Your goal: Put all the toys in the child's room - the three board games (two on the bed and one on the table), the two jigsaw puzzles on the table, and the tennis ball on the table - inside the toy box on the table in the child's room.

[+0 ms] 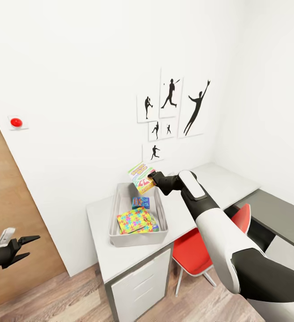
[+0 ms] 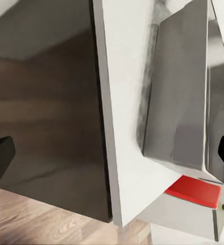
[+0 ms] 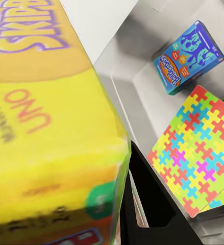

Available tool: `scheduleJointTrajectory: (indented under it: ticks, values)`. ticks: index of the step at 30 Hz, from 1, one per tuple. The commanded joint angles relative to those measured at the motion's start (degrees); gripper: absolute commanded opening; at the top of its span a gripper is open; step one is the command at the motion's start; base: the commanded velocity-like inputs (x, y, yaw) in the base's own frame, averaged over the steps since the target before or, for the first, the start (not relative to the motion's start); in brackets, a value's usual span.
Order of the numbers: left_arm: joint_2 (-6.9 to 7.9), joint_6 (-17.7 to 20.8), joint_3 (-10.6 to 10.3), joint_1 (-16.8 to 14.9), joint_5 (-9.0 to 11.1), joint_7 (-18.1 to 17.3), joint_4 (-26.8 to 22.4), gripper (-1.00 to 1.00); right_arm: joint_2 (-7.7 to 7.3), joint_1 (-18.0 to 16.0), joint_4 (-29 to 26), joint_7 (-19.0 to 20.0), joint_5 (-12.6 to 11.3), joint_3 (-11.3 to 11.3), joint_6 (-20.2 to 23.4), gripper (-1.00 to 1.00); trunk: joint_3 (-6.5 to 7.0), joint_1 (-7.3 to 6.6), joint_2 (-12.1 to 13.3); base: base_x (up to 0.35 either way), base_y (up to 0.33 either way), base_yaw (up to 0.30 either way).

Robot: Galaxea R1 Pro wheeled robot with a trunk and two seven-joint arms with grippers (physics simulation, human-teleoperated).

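Above the toy box [image 1: 115, 210], Skip-Bo game [image 1: 141, 177] pinched in right jaws, half hidden; left jaws spread.

White shell on the right arm [image 1: 218, 228], smooth and rounded, with black sections at the elbow and the wrist. Dark grey band around a white oval cover near the wrist. Matte black right gripper [image 1: 152, 177]. Black left gripper [image 1: 28, 247] with pointed fingers, small white-grey block above.
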Motion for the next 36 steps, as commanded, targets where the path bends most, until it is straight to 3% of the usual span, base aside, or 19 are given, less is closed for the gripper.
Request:
scheduleJointTrajectory:
  ticks: [1,6,13,15,21,36]
  values:
    - [0.0,0.1,-0.5,-0.1,0.4,-0.4,0.1,1.0,0.0,-0.1,-0.1,-0.5,-0.3,0.1,0.0,-1.0,-0.13,0.04,-0.1,-0.037,0.0,0.002]
    - [-0.13,-0.9,-0.5,0.3,0.3,-1.0,0.9,1.0,0.0,-0.1,-0.1,-0.4,-0.4,0.1,0.1,-1.0,-0.1,0.04,-0.1,-0.018,0.0,0.001]
    - [-2.31,-1.5,-0.7,1.3,0.1,-3.4,1.0,1.0,0.0,-0.1,-0.1,-0.1,-0.4,0.4,0.1,-1.0,-0.1,0.04,-0.1,-0.05,0.0,0.0]
    - [-2.58,-1.6,-0.7,1.3,0.1,-3.8,0.9,1.0,0.0,-0.1,-0.1,0.7,-0.4,1.5,0.1,-1.0,-0.1,0.04,-0.1,-0.011,0.0,0.0]
    - [-2.8,-1.6,-0.7,1.3,0.1,-5.1,0.7,1.0,0.0,-0.1,0.1,3.0,-0.4,3.7,-0.2,-1.0,-0.1,0.04,-0.1,-0.002,0.0,0.0]
    - [-2.77,-1.6,-0.7,1.3,0.0,-7.0,0.8,1.0,0.0,2.3,0.0,3.9,-0.8,3.8,-0.5,-1.0,-0.1,0.04,-0.1,0.0,0.0,0.0]
